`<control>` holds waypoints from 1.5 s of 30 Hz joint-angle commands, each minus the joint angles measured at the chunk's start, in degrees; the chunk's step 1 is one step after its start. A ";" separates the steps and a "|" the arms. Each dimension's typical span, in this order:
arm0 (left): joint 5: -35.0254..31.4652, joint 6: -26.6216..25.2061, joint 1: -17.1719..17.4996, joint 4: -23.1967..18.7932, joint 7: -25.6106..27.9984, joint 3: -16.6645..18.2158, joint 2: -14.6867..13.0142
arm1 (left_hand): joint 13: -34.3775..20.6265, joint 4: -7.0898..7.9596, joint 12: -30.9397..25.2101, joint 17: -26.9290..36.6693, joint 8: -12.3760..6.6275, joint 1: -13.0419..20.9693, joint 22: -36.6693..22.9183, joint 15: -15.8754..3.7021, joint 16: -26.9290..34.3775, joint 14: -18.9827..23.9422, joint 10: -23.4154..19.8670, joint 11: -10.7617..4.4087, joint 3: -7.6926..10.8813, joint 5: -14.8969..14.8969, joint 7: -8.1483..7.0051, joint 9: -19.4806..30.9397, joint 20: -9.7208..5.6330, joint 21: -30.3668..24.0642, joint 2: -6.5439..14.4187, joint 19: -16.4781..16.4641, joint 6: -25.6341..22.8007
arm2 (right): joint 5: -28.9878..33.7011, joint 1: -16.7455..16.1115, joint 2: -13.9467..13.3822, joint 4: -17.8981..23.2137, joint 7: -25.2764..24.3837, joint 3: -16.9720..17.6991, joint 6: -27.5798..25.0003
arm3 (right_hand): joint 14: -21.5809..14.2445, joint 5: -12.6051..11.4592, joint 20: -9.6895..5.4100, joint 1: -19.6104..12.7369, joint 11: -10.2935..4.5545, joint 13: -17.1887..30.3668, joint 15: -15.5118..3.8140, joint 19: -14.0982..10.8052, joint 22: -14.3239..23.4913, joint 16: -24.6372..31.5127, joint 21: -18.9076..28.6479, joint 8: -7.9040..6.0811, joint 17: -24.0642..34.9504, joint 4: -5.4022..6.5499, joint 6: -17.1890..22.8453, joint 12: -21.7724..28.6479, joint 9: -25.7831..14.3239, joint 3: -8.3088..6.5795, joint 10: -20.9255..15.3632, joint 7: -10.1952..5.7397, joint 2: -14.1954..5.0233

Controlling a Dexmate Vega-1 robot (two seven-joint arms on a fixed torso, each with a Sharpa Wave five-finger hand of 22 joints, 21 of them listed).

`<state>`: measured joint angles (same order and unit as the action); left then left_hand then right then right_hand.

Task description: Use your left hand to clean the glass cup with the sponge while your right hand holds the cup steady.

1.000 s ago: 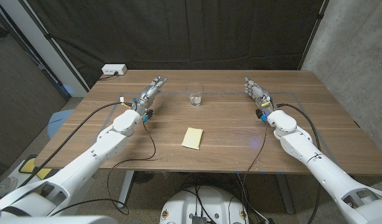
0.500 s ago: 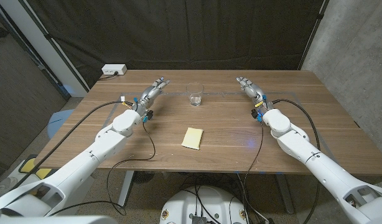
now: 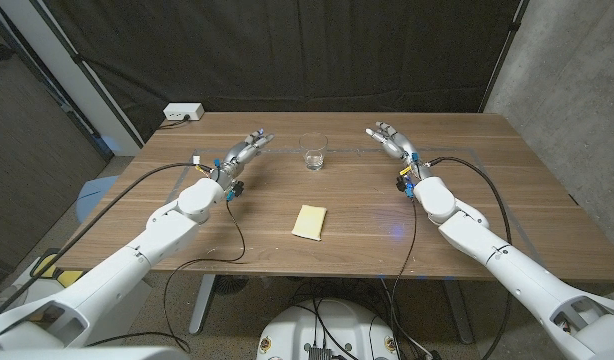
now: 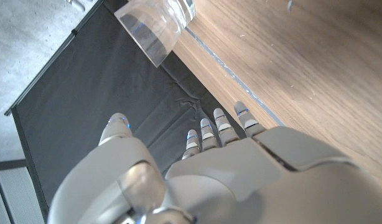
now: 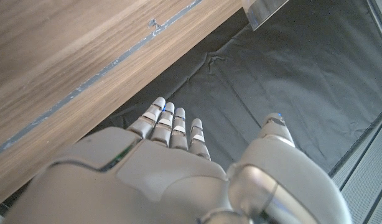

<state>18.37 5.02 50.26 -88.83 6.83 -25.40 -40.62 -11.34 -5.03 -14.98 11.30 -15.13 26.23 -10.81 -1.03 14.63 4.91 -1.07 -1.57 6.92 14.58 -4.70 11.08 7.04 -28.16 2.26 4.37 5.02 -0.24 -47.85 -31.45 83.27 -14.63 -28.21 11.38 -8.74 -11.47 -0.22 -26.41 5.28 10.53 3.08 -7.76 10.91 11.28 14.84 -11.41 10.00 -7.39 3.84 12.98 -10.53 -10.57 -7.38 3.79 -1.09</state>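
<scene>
A clear, short glass cup [image 3: 313,151] stood upright on the brown wooden worktop [image 3: 507,200], toward the far edge and near the middle of its width. Nothing could be seen inside it; it looked empty, though the glass was small in the head view. In the left wrist view the same cup [image 4: 155,26] showed as a clear tumbler with a thick base, standing just beside a thin pale line that ran across the wood.

A flat, pale yellow rectangular sponge [image 3: 309,221] lay on the worktop nearer the robot than the cup and well apart from it, roughly in line with it.

The left hand [image 3: 243,150] was at the cup's left, apart from it, with its fingers spread and holding nothing. The left wrist view showed its fingers [image 4: 206,134] extended side by side and the thumb set apart, nothing between them. The right hand [image 3: 390,139] was at the cup's right, also apart from it, fingers stretched out and separated, empty. In the right wrist view its fingers [image 5: 171,124] reached out straight with the thumb held wide.

A white power strip or socket box [image 3: 182,112] sat at the far left corner of the worktop. Black cables [image 3: 237,225] trailed from both arms across the wood. No writing or brand could be read on anything.
</scene>
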 commanded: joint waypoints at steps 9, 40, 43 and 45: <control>-3.26 -4.55 3.94 -8.50 -4.07 0.35 -7.60 | -0.38 -1.21 0.95 0.55 0.31 1.62 -0.17 0.93 -0.84 -1.83 1.62 0.39 -0.60 -0.33 1.40 0.22 0.53 1.13 -1.84 1.55 -0.06 | 4.62 1.85 -1.73 4.63 2.00 -5.20 -7.63 | 3.50 -1.29 0.51 -0.34 0.36 0.35 0.57 2.01 0.16 -1.33 -1.28 0.50 0.21 -0.74 -1.90 -1.61 -0.43 1.79 4.28 1.78 3.60; -7.92 -4.94 7.58 -18.33 -12.24 1.90 -18.00 | -1.00 -3.12 2.29 1.80 1.67 5.60 -0.27 1.28 -2.58 -7.45 4.99 -1.20 -2.32 1.15 -0.98 0.54 -0.56 3.05 -5.12 3.41 1.17 | 6.23 9.63 3.98 -3.21 9.41 -12.14 -10.55 | 10.66 -4.39 2.10 -1.35 1.77 0.62 2.58 6.89 0.33 -1.36 -3.26 0.89 0.41 -0.60 -8.20 -2.20 -0.82 4.93 11.45 3.52 7.15; -8.09 -5.12 7.65 -18.86 -13.13 2.06 -18.72 | -1.04 -3.28 2.33 1.87 1.73 6.17 -0.27 1.18 -2.74 -8.06 5.23 -0.96 -2.31 1.36 -0.74 0.54 -0.78 3.17 -5.15 3.45 1.18 | 6.34 9.84 4.69 -4.20 9.13 -12.42 -10.25 | 10.67 -4.64 1.39 -1.59 1.61 0.63 2.10 6.65 0.33 -1.22 -3.13 0.87 0.41 -0.65 -8.52 -2.07 -0.83 5.09 11.54 3.47 7.30; -8.17 -5.15 7.67 -19.15 -13.77 2.11 -19.15 | -1.07 -3.42 2.39 1.92 1.74 6.71 -0.28 1.17 -2.78 -8.39 5.51 -0.63 -2.29 1.54 0.01 0.55 -0.90 3.27 -5.16 3.49 1.09 | 6.45 9.84 5.27 -5.12 8.45 -12.50 -9.66 | 10.72 -4.90 1.26 -1.86 1.61 0.67 2.07 6.69 0.34 -1.12 -3.11 1.08 0.41 -0.72 -9.50 -1.98 -0.85 5.24 11.68 3.76 7.46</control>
<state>11.33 0.10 57.24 -105.30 -3.92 -23.87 -56.51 -12.14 -7.84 -12.86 12.93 -13.70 32.08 -10.80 0.11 12.03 -2.60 3.76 -2.41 4.60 15.69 -5.32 11.34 6.24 -24.99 -2.87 7.52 5.83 5.50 -39.45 -28.77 81.86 -5.94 -39.21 0.45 1.90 -15.90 1.44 -27.79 6.90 11.09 5.32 -1.14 11.07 9.71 11.80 -10.32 10.28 -7.93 -4.65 10.55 -11.09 -5.57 3.67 6.69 5.59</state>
